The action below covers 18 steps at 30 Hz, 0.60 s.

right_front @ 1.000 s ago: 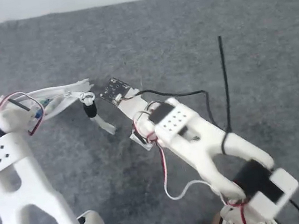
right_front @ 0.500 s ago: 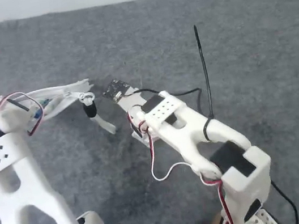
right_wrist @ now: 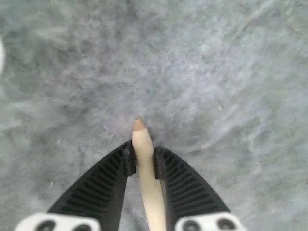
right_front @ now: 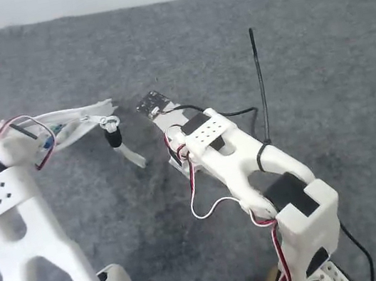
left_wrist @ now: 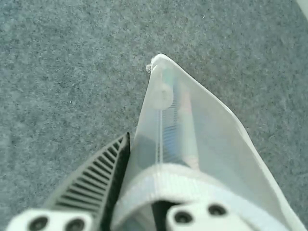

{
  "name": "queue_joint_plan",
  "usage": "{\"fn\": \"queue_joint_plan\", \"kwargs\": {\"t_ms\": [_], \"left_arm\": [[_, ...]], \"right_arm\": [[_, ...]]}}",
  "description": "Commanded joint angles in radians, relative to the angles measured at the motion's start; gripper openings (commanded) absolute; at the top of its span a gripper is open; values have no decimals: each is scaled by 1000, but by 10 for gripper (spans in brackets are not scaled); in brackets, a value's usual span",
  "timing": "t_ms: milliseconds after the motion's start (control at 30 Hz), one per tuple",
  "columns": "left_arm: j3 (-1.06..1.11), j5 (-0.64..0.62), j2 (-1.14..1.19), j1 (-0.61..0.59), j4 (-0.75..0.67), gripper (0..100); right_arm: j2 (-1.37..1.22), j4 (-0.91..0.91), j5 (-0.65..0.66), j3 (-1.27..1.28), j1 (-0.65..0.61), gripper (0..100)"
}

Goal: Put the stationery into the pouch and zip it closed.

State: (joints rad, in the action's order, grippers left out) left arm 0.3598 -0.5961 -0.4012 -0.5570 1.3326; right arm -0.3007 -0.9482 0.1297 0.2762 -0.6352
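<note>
Pouch (left_wrist: 211, 144) in left hand (left_wrist: 144, 166) holds stationery (left_wrist: 186, 120); right hand (right_wrist: 142, 147) grips pale stick (right_wrist: 140, 131).

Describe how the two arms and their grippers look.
Both arms are white plastic with grids of small holes. The left arm carries red and black wires. The right arm has red and white wires, a black cable and a black motor block. The right gripper has black ribbed fingers on white bases with screw holes.
</note>
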Motion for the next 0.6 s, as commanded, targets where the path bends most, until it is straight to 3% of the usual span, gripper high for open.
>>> {"fn": "queue_joint_plan", "kwargs": {"t_ms": [0,367,567], "left_arm": [[-13,-11,8,-21,0,12],[-13,-11,8,-9,2,12],[-68,-9,6,98,100,12]], "right_arm": [[96,-50,-66,-18,-5,6],[282,-119,-201,-18,-15,6],[429,-113,-295,18,-15,6]]}}
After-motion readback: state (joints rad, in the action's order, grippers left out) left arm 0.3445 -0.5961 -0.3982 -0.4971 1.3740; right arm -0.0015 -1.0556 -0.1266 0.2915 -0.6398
